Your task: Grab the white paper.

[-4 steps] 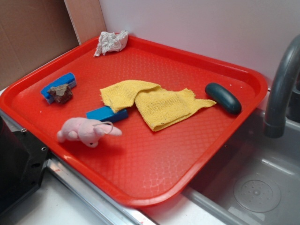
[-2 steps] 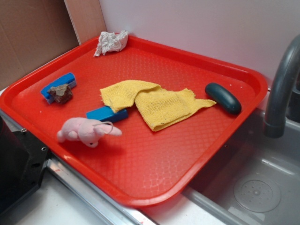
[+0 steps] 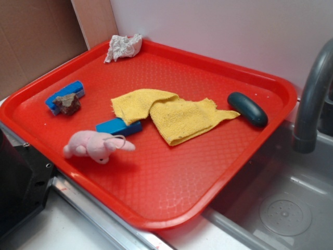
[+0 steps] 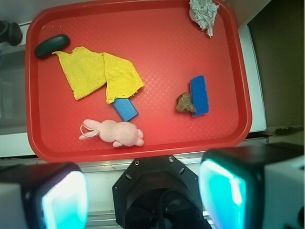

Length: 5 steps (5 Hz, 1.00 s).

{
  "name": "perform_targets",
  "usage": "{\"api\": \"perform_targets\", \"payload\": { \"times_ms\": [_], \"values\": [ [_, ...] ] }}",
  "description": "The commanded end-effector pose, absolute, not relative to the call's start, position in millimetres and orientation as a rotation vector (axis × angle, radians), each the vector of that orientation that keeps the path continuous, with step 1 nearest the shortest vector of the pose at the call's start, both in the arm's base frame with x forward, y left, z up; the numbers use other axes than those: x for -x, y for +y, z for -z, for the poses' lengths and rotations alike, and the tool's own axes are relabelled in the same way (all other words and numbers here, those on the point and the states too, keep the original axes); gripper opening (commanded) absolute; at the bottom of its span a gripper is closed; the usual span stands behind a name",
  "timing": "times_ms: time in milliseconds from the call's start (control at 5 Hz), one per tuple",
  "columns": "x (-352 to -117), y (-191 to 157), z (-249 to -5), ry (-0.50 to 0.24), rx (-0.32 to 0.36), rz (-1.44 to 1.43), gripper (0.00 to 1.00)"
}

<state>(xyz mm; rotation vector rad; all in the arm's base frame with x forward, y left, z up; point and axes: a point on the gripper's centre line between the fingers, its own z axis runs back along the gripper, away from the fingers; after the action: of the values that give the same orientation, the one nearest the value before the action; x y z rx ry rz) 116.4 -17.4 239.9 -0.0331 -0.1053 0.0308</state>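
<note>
While the exterior view shows the red tray [image 3: 250, 156] and what lies in it, the wrist view also takes in the claw [image 4: 143, 191], whose two fingers [image 4: 62, 195] stand wide apart at the bottom edge, released and holding nothing, over the bench strip just outside the tray's near rim. The exterior view in turn shows a grey tap [image 3: 312, 99] and a sink basin [image 3: 283, 211] beside the tray, of which the wrist view catches little.

The white paper [image 3: 123, 47] [image 4: 204, 14] sits crumpled in the tray's far corner, touching the rim there, well apart from the claw and from everything else in the tray. Near the tray's middle a yellow cloth [image 3: 171, 114] [image 4: 97, 74] lies spread and partly folded. A blue block [image 3: 118, 126] [image 4: 126, 109] rests just beside the cloth's edge, and a pink plush rabbit [image 3: 96, 146] [image 4: 114, 133] lies on its side between that block and the tray's near rim. A second blue block [image 3: 65, 94] [image 4: 199, 95] lies toward the tray's side rim with a small brown lump [image 3: 67, 104] [image 4: 185, 103] touching it. A dark oval piece [image 3: 247, 108] [image 4: 51, 45] lies by the cloth's far tip, close to the rim on the tap side.

The tray floor around the paper is open; nothing rests on or against the wad but the rim.
</note>
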Motion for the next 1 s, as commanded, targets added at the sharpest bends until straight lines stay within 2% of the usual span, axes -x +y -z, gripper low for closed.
{"api": "perform_targets", "payload": {
  "times_ms": [0,200,400,600,800],
  "values": [
    [-168.3,31.7,-207.9,-0.049,-0.008,-0.06,1.0],
    [-213.1,63.7,-177.9,-0.043,0.012,0.024,1.0],
    [-247.1,84.6,-158.3,-0.189,-0.046,0.096,1.0],
    [-266.3,100.5,-135.4,-0.257,-0.07,0.153,1.0],
    [-302.6,114.5,-110.0,-0.274,-0.096,0.116,1.0]
  ]
}}
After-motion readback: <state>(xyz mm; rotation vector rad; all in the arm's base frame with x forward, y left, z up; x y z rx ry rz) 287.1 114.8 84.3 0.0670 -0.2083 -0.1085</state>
